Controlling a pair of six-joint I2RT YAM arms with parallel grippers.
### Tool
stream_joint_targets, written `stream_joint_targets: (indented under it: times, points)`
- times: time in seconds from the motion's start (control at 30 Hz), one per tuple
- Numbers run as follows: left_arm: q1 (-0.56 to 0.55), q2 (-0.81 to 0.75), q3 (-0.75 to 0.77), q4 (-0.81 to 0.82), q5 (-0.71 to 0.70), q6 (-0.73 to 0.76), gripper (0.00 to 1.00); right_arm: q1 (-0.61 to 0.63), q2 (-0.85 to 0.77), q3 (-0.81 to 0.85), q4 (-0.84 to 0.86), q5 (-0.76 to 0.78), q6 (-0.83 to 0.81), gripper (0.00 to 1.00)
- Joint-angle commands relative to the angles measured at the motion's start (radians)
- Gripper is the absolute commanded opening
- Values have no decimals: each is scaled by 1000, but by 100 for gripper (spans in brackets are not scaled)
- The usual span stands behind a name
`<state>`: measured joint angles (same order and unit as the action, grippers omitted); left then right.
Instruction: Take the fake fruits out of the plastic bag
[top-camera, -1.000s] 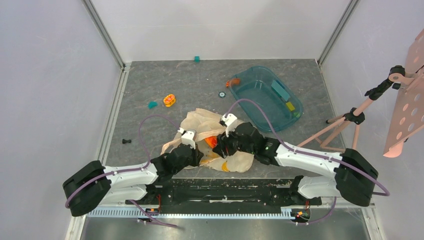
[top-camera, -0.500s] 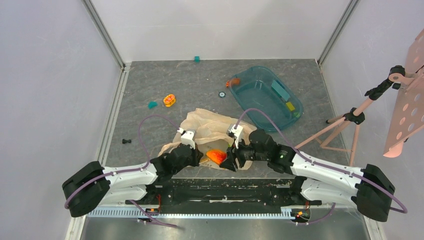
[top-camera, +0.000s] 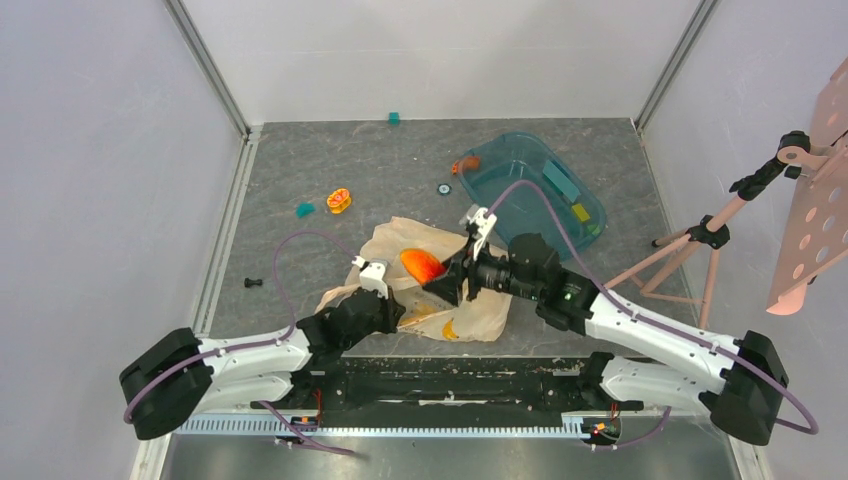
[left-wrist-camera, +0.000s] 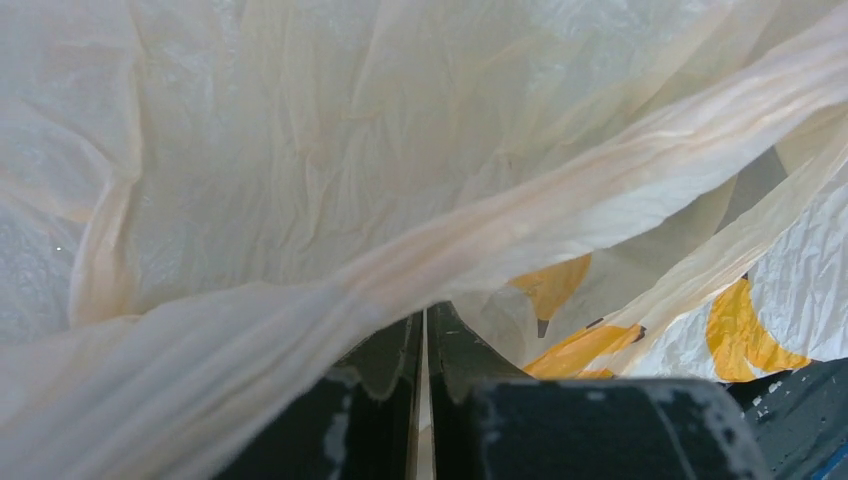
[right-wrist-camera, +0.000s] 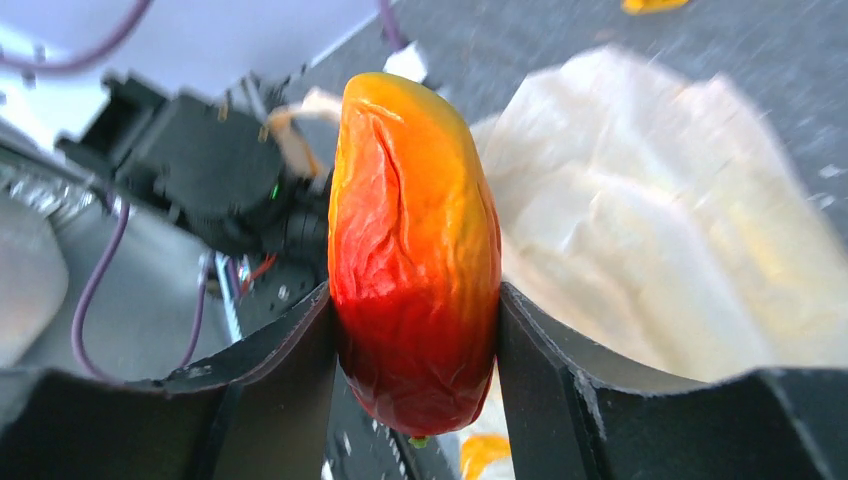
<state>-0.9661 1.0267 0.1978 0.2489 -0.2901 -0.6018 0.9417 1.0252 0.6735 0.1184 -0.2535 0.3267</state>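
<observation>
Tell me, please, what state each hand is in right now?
Left hand: closed, pinching the plastic bag.
Right hand: closed on the red-orange fruit.

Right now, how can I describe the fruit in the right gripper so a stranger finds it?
Find the pale bag near the front edge of the table. Over it the right gripper holds an oval fruit, red fading to orange-yellow. The orange ring farther back is smaller and lies loose.

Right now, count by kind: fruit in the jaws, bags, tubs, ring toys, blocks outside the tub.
Fruit in jaws: 1
Bag: 1
Tub: 1
Ring toy: 1
Blocks outside tub: 2
Total: 6
</observation>
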Motion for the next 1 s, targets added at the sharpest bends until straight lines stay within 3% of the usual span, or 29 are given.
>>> stream_joint_targets:
  times: [0.0,0.2,0.6,0.97]
  points:
    - [-2,-36,-23,28,-23,0,9,-69,32,121,-15,67,1,44]
    - [-3,-5,-14,23,-9,10,8,-234,100,216,-117,159,-41,44]
    - [-1,39,8,30,4,34,2,-565,379,335,-307,534,-180,44]
    - [1,11,-2,16,-15,19,2,-627,619,363,-344,562,-210,45]
